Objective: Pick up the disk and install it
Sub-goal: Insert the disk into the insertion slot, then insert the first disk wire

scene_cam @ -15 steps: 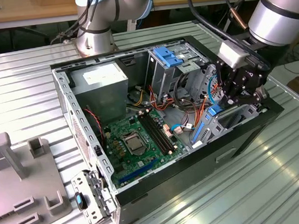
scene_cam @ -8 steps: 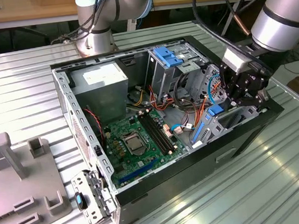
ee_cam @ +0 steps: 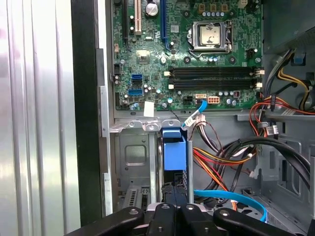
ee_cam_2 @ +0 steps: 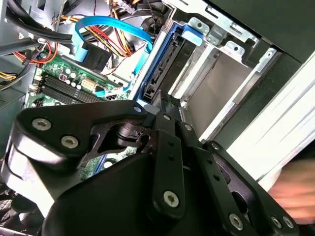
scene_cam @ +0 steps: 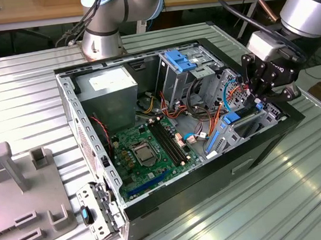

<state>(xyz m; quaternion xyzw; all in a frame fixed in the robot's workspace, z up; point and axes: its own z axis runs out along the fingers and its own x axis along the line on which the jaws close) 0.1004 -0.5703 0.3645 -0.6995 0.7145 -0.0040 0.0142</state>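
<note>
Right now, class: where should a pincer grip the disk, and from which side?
Grip the disk across its flat faces at the exposed narrow end, from the case's open side: it stands on edge in the drive bay, metal walls close alongside.

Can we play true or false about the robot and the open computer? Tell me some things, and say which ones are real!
1. The computer case is open, and a green motherboard shows inside. True.
2. The gripper hangs over the middle of the motherboard. False: it is at the drive bay, at the exterior view's right end of the case.
3. The gripper is shut near the disk, which stands on edge in the drive bay. True.
4. The disk's plastic frame is red. False: it is bright blue.
5. The case rests on a wooden table. False: it rests on a ribbed metal table.
</note>
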